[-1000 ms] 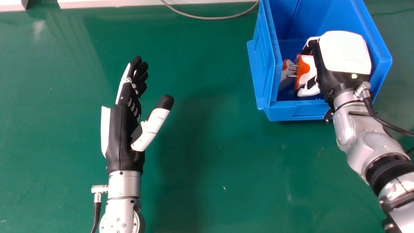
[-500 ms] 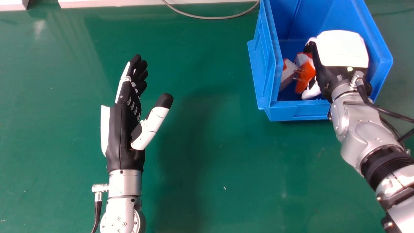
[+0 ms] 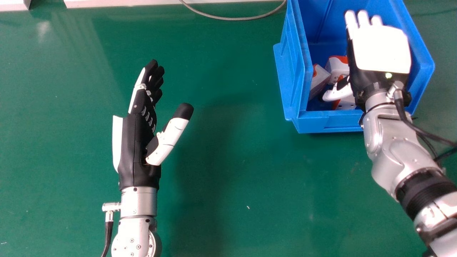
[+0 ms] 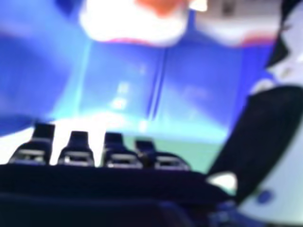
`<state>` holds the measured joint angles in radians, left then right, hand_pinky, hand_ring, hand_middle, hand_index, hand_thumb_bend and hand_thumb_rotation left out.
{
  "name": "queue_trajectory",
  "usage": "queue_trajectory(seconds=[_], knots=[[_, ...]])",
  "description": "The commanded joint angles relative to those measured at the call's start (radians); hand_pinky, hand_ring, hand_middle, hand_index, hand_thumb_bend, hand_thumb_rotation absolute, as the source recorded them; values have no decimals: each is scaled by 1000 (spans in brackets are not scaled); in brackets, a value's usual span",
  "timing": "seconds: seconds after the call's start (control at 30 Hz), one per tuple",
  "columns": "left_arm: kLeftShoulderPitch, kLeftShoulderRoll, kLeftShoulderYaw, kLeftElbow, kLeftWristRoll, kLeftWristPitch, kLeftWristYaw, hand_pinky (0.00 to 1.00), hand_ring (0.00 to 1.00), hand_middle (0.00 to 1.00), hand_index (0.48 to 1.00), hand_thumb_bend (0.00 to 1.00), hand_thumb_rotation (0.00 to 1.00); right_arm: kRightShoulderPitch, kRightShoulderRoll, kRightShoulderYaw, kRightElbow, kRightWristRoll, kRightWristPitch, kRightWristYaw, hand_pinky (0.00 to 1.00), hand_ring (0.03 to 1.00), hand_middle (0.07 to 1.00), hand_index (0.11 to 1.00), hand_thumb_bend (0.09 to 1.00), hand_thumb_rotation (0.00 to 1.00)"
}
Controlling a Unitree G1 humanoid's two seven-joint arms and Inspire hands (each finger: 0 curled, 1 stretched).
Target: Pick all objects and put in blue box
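In the head view my right hand (image 3: 382,48) is over the blue box (image 3: 326,120), fingers straight and holding nothing. Beneath its thumb, a white and orange plug (image 3: 346,104) lies on the box floor, partly hidden by the hand. Two more white and orange objects lie beside it, one (image 3: 319,79) against the box's left wall and another (image 3: 337,66) farther back. The right hand view has my right hand (image 4: 258,142) with two white and orange objects (image 4: 135,26) inside the blue box (image 4: 189,85). Over the table's left part my left hand (image 3: 137,142) is idle and open.
The green table (image 3: 242,160) stretches between my left hand and the box. A grey cable (image 3: 235,18) curves along the far edge, beside a white strip (image 3: 125,3). A black cable hangs by my right wrist.
My right hand has uncurled and let go of the plug, which dropped and turned onto the box floor. The right forearm has shifted slightly left; the left arm has barely moved.
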<state>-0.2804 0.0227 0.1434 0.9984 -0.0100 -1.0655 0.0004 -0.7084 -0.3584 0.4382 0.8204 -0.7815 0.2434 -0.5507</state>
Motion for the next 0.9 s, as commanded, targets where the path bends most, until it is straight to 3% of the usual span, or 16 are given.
queue_trajectory(seconds=[0.0, 0.17, 0.23, 0.33, 0.53, 0.7, 0.87], knots=[[-6, 0, -4, -11, -3, -17, -8, 949, 925, 914, 901, 906, 604, 49, 7, -44, -77, 21, -44, -108, 997, 998, 999, 998, 919, 351], [-4, 4, -4, -12, 4, -19, -5, 952, 928, 918, 904, 899, 600, 185, 54, -113, -195, 87, -207, -272, 999, 999, 1000, 1000, 880, 391], [-3, 3, -5, -14, -2, -16, -11, 951, 928, 919, 905, 898, 600, 225, 76, -127, -213, 102, -255, -317, 999, 1000, 1000, 1000, 872, 392], [-4, 2, -4, -13, -3, -12, -10, 954, 930, 920, 905, 896, 600, 280, 116, -145, -234, 125, -312, -359, 1000, 1000, 1000, 1000, 860, 401], [-7, 2, -1, -14, -1, -12, -7, 960, 933, 920, 909, 902, 598, 357, 168, -180, -244, 191, -472, -374, 980, 999, 1000, 1000, 771, 526], [-9, 8, 1, -12, -17, -10, -30, 964, 935, 919, 911, 900, 596, 414, 211, -205, -266, 280, -661, -331, 946, 986, 1000, 1000, 684, 678], [-8, 12, 2, -16, -24, -5, -42, 966, 934, 917, 911, 903, 594, 462, 291, -216, -312, 331, -748, -295, 910, 959, 988, 988, 627, 855]])
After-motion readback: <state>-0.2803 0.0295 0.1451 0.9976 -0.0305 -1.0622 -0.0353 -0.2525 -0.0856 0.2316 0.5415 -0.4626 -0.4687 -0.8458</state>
